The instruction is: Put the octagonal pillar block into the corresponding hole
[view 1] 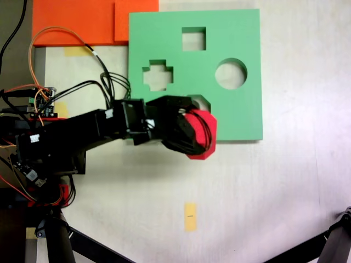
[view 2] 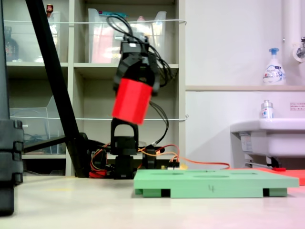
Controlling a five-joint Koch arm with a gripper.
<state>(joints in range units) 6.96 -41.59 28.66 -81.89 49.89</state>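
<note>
The octagonal pillar block (view 1: 204,137) is bright red and sits in my gripper (view 1: 196,133), which is shut on it. In the first exterior view it overlaps the near edge of the green foam board (view 1: 241,118), just below the corresponding hole (view 1: 201,100). The black jaws and wires hide most of that eight-sided cutout. In the second exterior view the block (view 2: 132,101) hangs tilted, high above the table and left of the board (view 2: 214,183), with the gripper (view 2: 134,88) clamped on its upper part.
The board also has a cross cutout (view 1: 158,78), a round cutout (view 1: 230,74) and a square cutout (view 1: 193,38). Orange sheets (view 1: 82,22) lie at the top left, and a yellow tape strip (view 1: 190,216) is on the table. Tripod legs (view 1: 334,246) cross the lower corners.
</note>
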